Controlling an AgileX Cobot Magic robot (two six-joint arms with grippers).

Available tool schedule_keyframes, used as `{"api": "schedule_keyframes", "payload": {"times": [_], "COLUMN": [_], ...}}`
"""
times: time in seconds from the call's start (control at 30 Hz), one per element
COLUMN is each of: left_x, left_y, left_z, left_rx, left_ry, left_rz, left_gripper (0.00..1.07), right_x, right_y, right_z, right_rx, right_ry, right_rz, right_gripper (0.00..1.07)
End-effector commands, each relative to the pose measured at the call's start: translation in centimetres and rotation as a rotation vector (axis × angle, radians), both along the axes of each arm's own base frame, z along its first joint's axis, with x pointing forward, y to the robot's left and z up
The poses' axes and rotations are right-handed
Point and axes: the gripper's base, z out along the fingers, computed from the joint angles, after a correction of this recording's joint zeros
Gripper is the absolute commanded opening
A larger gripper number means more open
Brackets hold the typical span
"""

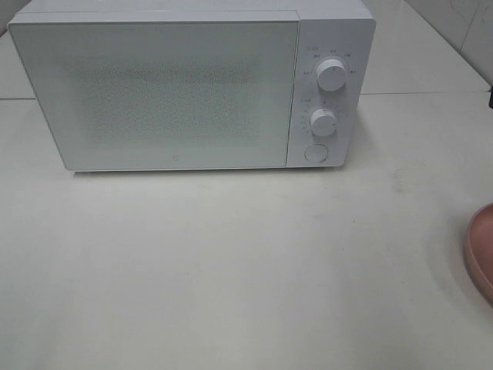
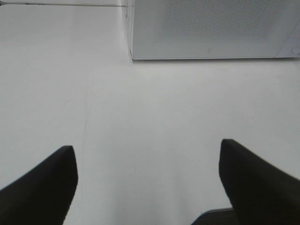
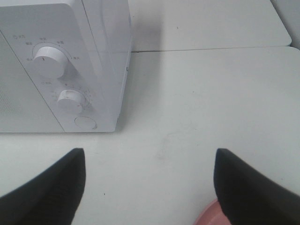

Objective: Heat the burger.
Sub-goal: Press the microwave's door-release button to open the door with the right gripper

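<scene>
At right edge: pink plate cut off | microwave shut | both jaws apart, empty

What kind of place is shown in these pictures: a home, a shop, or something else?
Probably a kitchen-like test setup, though I cannot be sure. A white microwave oven with two dials stands, door shut, on a plain white table, and a pink plate shows at the right edge.
</scene>
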Motion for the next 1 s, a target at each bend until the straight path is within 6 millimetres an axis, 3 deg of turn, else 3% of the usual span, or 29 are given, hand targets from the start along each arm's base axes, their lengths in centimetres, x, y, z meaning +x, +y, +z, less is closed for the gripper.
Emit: {"api": "schedule_keyframes", "payload": {"times": [0.03, 0.37, 0.6, 1.0], "left_x": [0.0, 0.0, 0.0, 0.0], "left_y": [0.0, 0.0, 0.0, 0.0], "left_z": [-0.1, -0.1, -0.1, -0.1], "left_rx": [-0.001, -0.001, -0.001, -0.001], "left_ry": [0.006, 0.006, 0.006, 0.006], "left_rz": [-0.006, -0.006, -0.006, -0.006], "left_gripper": [0.78, 0.78, 0.78, 0.78], "right_x": [0.8, 2.8, 4.5, 3.5], "right_y": [0.0, 0.0, 0.0, -0.4], "right_z": [0.3, -0.2, -2.0, -5.7], "right_rx": [-0.002, -0.001, -0.010, 0.027], "right_ry": [-0.044, -0.098, -0.126, -0.222], "right_rz": [-0.005, -0.014, -0.019, -0.076], "right_gripper": [0.74, 0.74, 0.74, 0.74]}}
